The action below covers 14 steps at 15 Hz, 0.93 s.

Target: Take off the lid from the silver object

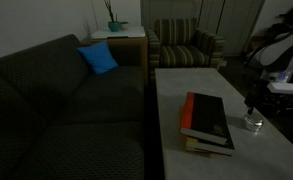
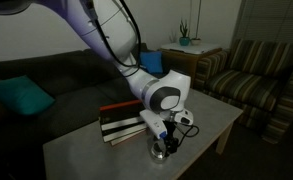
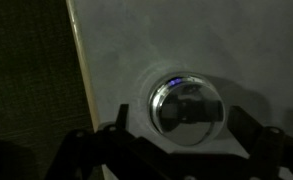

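The silver object point(image 1: 253, 123) is a small round shiny tin standing on the pale table near the book stack; it also shows in an exterior view point(image 2: 163, 150). Its lid point(image 3: 186, 108) sits on top, shiny and reflecting the gripper. My gripper point(image 3: 184, 128) hangs directly above the tin, open, with one dark finger on each side of it and a small gap to each. In both exterior views the gripper point(image 1: 253, 105) point(image 2: 166, 138) is just over the tin, and the upper part of the tin is partly hidden by the fingers.
A black-and-orange book stack point(image 1: 208, 120) point(image 2: 121, 122) lies beside the tin. The table's edge point(image 3: 81, 60) runs close to the tin. A dark sofa point(image 1: 56, 90) with a blue pillow point(image 1: 98, 58) and a striped armchair point(image 2: 256, 70) stand around the table.
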Available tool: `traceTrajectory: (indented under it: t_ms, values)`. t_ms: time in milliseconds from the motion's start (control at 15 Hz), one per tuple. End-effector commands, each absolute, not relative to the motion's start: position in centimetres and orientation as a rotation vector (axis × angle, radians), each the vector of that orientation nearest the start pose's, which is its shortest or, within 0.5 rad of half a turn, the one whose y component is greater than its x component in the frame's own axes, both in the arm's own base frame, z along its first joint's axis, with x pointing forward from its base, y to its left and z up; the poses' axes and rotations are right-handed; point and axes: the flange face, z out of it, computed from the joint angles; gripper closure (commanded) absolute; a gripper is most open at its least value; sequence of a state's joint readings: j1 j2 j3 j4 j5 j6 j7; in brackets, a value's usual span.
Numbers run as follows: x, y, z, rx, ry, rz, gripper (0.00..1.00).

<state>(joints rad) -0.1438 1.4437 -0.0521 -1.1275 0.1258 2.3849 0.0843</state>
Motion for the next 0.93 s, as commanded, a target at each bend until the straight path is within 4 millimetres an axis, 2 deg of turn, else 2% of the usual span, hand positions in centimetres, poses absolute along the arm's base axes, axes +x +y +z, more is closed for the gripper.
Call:
traceTrajectory:
  t_ms: [0,67,400,600,867]
  values:
    - [65.8,-12.1,-10.9,-3.052,0.522,0.28,0.0]
    - [65.8,-12.1,-11.0,-3.052,0.522,0.279,0.0]
    - [67.4,-10.7,-11.2,-3.097,0.336,0.058,0.0]
    - [67.2,-9.9,-10.9,-3.101,0.306,0.043,0.0]
    - [66.8,-10.2,-11.5,-3.102,0.321,0.05,0.0]
